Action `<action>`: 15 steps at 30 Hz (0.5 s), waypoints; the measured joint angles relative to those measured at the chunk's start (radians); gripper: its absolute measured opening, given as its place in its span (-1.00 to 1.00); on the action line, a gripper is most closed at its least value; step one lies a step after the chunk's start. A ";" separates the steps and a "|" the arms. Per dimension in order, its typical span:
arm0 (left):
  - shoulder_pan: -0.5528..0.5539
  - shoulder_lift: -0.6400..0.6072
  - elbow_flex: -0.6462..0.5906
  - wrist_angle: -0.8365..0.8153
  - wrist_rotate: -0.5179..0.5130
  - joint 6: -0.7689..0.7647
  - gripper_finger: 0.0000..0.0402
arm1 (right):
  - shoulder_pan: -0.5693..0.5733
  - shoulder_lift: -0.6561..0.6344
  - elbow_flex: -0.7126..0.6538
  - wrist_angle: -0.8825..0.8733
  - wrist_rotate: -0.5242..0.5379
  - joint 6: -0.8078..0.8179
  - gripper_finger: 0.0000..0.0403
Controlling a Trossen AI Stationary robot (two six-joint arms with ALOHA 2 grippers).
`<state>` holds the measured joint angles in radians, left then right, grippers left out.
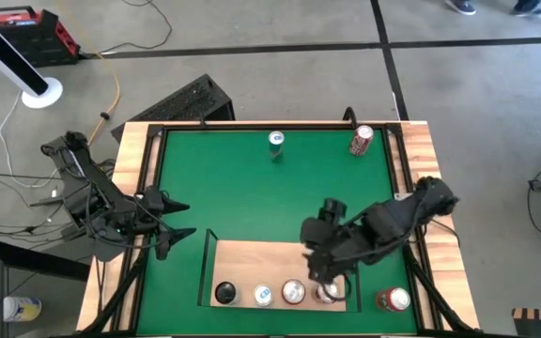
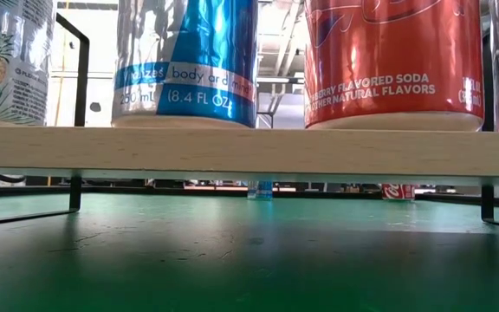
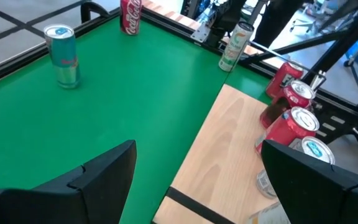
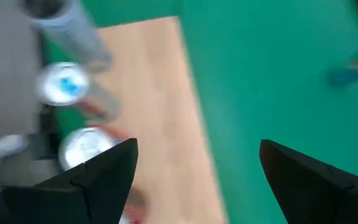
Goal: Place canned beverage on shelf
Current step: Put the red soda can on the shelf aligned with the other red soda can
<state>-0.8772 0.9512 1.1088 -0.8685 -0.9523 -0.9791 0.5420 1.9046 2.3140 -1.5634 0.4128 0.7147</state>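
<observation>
Nearest the low camera, the shelf (image 2: 232, 152) carries a blue-and-silver can (image 2: 186, 62) and a red soda can (image 2: 394, 62). From above, four cans stand along the shelf's (image 1: 252, 258) near edge. The right gripper (image 1: 325, 277) hovers over the rightmost of them, fingers apart, holding nothing. The left gripper (image 1: 178, 221) waits at the desk's left edge, fingers apart. Another red can (image 1: 393, 299) stands on the green mat just right of the shelf.

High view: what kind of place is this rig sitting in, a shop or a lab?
Most likely a lab or workshop test bay, not a shop. The green mat table stands on a bare concrete floor marked with dark lines, with loose cables trailing beside it.
</observation>
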 joint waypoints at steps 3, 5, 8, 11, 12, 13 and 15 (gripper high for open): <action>0.000 0.008 0.000 -0.001 0.001 0.000 0.64 | 0.039 -0.051 -0.042 0.014 -0.036 0.059 0.79; 0.000 0.017 0.000 -0.005 0.002 0.008 0.64 | 0.068 -0.084 -0.072 -0.010 -0.061 0.124 0.79; 0.000 0.033 0.000 -0.006 0.003 0.011 0.64 | 0.123 -0.120 -0.144 0.025 -0.118 0.202 0.79; 0.001 0.045 0.000 -0.007 0.014 0.011 0.64 | 0.194 -0.144 -0.179 -0.007 -0.204 0.360 0.79; 0.002 0.047 0.000 -0.008 0.015 0.011 0.64 | 0.224 -0.157 -0.195 -0.008 -0.217 0.414 0.79; 0.002 0.048 0.000 -0.007 0.014 0.011 0.64 | 0.256 -0.174 -0.215 -0.007 -0.233 0.465 0.79; 0.002 0.048 0.000 -0.007 0.014 0.017 0.64 | 0.327 -0.197 -0.240 -0.006 -0.237 0.600 0.79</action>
<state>-0.8753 0.9993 1.1088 -0.8753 -0.9379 -0.9622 0.8686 1.7073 2.0737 -1.5698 0.1757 1.3152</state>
